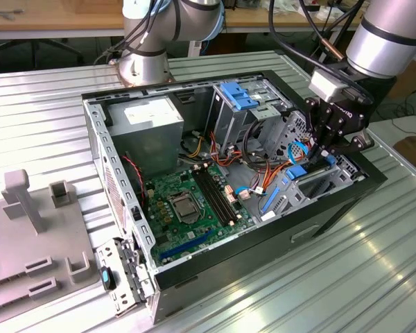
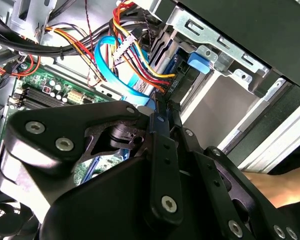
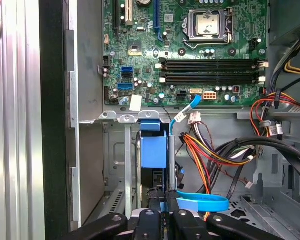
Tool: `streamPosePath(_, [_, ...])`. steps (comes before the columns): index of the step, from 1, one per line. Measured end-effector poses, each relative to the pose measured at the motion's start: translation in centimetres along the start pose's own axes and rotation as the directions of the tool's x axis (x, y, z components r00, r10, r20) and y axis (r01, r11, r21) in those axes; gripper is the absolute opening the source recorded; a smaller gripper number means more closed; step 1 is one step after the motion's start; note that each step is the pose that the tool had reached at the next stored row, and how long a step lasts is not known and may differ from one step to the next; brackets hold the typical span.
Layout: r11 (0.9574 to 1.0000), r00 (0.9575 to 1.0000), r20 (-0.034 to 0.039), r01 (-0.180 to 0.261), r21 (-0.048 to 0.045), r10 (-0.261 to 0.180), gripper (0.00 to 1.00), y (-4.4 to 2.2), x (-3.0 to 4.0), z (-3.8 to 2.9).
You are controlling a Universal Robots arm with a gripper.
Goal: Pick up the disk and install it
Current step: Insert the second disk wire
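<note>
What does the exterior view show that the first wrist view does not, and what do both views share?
Exterior view alone: the grey power-supply box with a white label in the open computer case, the grey slotted fixture on the ribbed metal table, and the silver robot arm. Both: a blue plastic carrier edge standing in the metal bay just beyond the tool, the green motherboard, and bundled orange, red and yellow cables.
</note>
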State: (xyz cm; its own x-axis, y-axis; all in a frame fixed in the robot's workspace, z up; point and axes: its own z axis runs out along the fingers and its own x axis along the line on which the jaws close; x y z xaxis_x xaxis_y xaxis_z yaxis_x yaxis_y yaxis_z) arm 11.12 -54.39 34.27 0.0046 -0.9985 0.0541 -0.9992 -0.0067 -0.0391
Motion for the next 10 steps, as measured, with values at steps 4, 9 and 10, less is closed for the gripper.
streamPosePath(4, [1.0000,1.0000,0.0004,0.000,0.0000,0.000,0.16,0.00,0.00,0.00])
streamPosePath(9, [1.0000,1.0000,0.0013,-0.007,-0.0003,0.007,0.16,0.00,0.00,-0.03])
streamPosePath(10, [0.9999,0.9999,0.0012,-0.010,-0.0005,0.010,0.16,-0.01,0.00,-0.08])
